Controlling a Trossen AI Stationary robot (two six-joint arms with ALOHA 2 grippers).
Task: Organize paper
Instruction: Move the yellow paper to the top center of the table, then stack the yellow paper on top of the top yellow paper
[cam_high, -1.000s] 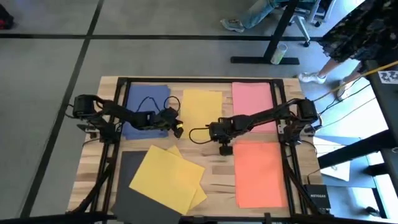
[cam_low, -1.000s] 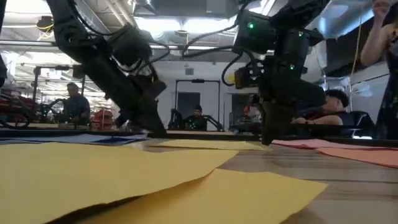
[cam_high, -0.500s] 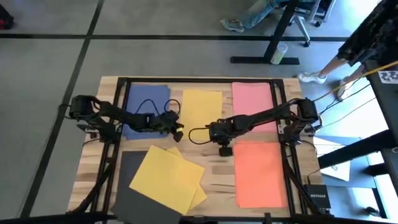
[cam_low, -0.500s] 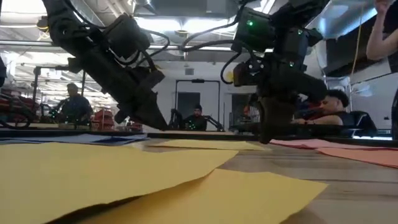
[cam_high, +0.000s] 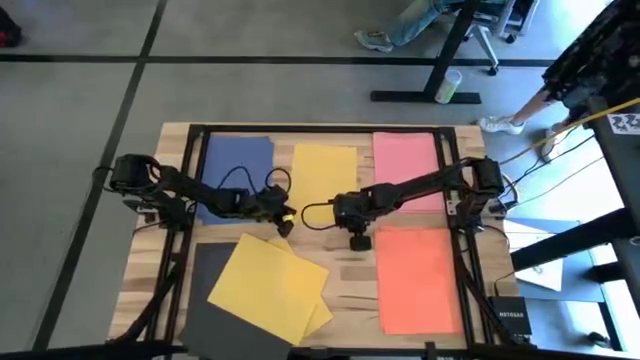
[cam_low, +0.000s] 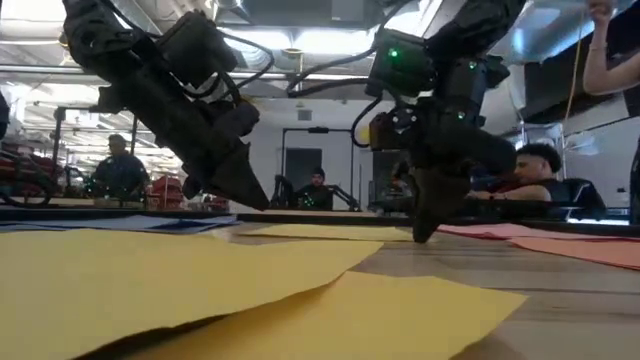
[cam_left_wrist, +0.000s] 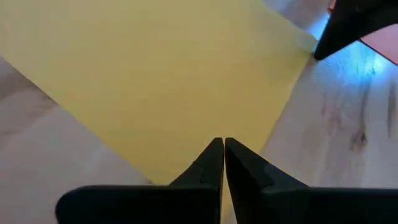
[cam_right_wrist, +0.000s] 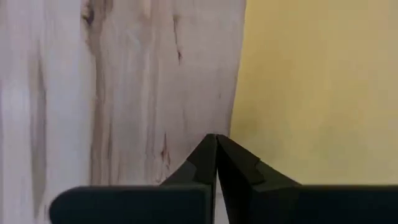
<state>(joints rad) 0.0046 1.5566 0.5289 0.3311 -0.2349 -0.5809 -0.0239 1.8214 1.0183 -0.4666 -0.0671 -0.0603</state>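
Coloured paper lies flat on the wooden table: blue, yellow and pink along the far side. Orange lies near right. Two yellow sheets lie askew over a black one near left. My left gripper is shut and hangs a little above the far yellow sheet's near left corner. My right gripper is shut, and its tips are down at that sheet's near right corner. My right gripper comes from above, slanting, with its shut fingertips down at the table right beside the far yellow sheet's edge, by its near right corner. I cannot tell whether the tips rest on the paper or on bare wood.
Bare wood shows between the near yellow sheets and the orange sheet. A black frame runs along the table's sides and far edge. People stand and sit beyond the far right of the table.
My left gripper has risen off the table and gone a little toward the near edge, staying shut. My right gripper has tipped over, with its tips staying down by the far yellow sheet. The sheets lie as before.
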